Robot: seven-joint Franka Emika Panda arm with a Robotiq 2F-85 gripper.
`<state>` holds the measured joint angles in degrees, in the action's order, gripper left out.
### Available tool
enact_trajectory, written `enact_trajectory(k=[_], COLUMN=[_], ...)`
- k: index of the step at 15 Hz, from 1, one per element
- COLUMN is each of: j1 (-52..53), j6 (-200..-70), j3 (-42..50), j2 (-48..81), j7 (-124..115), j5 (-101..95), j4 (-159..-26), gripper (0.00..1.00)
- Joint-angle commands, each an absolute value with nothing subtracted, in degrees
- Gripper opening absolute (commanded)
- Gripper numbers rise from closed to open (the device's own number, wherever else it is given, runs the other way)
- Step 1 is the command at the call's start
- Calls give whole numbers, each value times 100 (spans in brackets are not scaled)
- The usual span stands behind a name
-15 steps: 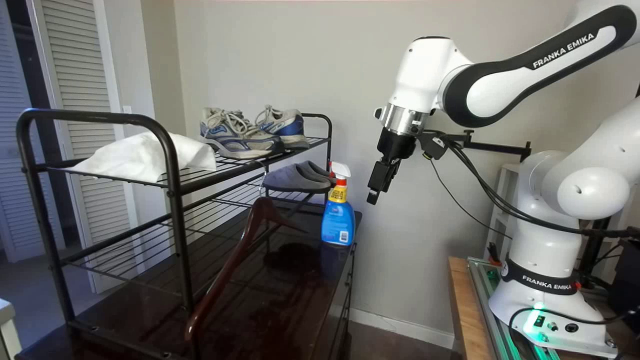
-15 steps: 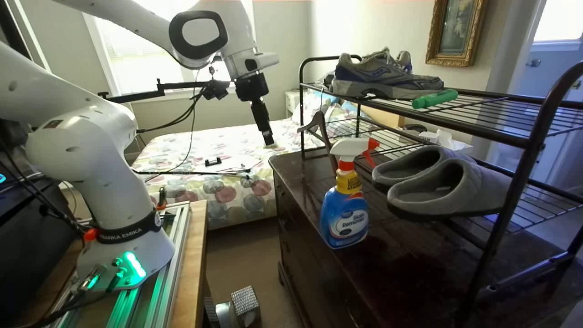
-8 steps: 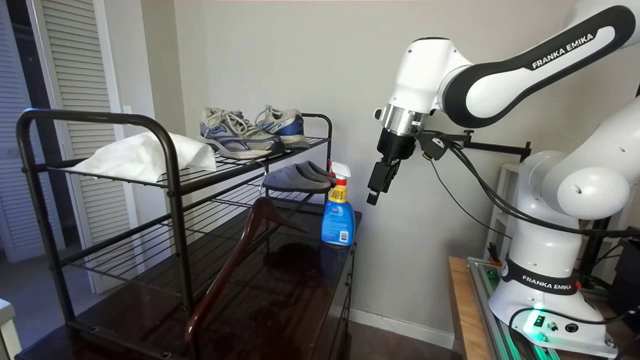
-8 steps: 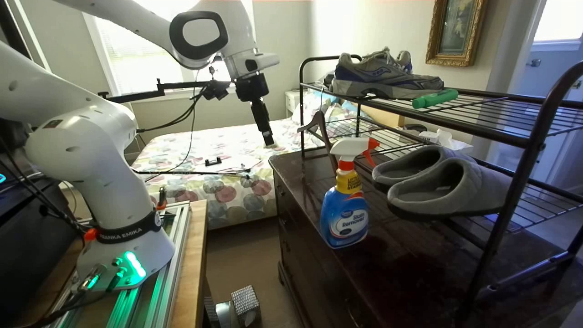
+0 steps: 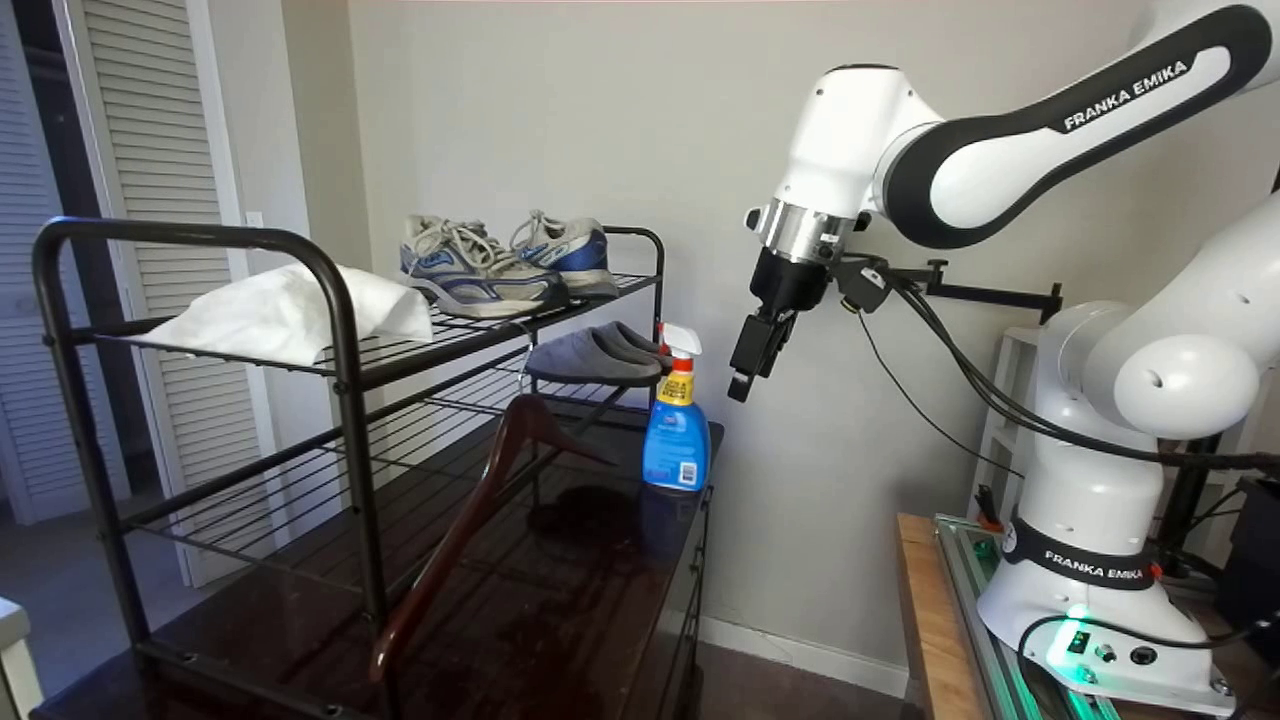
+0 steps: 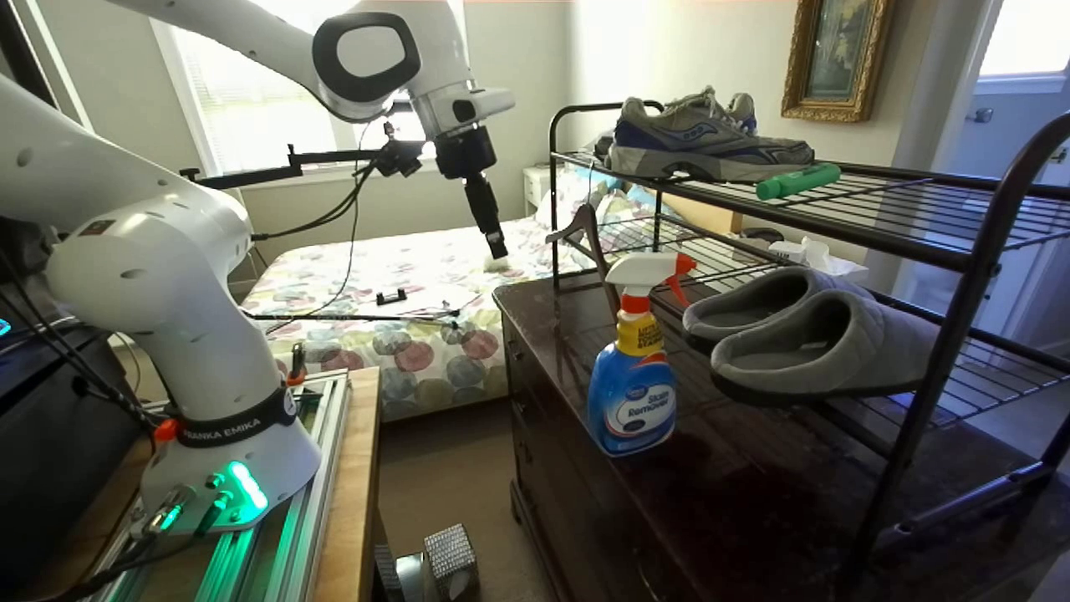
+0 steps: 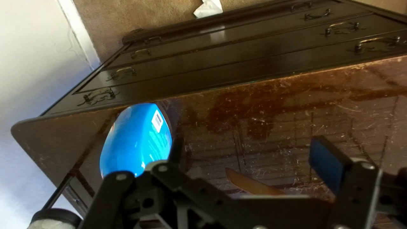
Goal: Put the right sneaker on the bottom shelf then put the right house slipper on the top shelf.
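Two grey-and-blue lace-up sneakers, one nearer and its mate behind, sit on the top shelf in an exterior view; I cannot tell which is the right one. One also shows as a large side profile in an exterior view. Two grey house slippers sit side by side on the bottom shelf, also seen in an exterior view. My gripper hangs in the air beside the rack, apart from all shoes. In the wrist view my gripper is open and empty.
A blue spray bottle stands on the dark dresser in front of the slippers. A wooden hanger hangs on the rack's front. A white cloth and a green tube lie on the top shelf.
My gripper has moved slightly up and toward the rack during the last half second; before that it hardly moved. The shoes, bottle and rack have not moved.
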<state>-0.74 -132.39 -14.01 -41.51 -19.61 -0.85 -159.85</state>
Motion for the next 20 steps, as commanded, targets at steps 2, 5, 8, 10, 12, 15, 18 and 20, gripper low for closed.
enact_trajectory(k=[2, 5, 8, 10, 12, 15, 18, 20], j1=[-324, -443, -565, -687, -728, -971, -1217, -1371], j6=[-13499, -13728, -13944, -14030, -14024, -13815, -13774, -13626], j3=[-1538, -1494, -1515, -1643, -1735, -2120, -2493, -2647], j2=[-4027, -3887, -3592, -3265, -2886, -2355, -1876, -1668], j7=[-1918, -1811, -1853, -2010, -2217, -3046, -4021, -4831], j5=[-816, -1158, -1311, -1428, -1374, -1577, -2175, -2903], j4=[-15461, -15077, -14575, -14146, -13710, -13085, -12542, -12268], gripper=[100, 100, 100, 100, 100, 100, 100, 100])
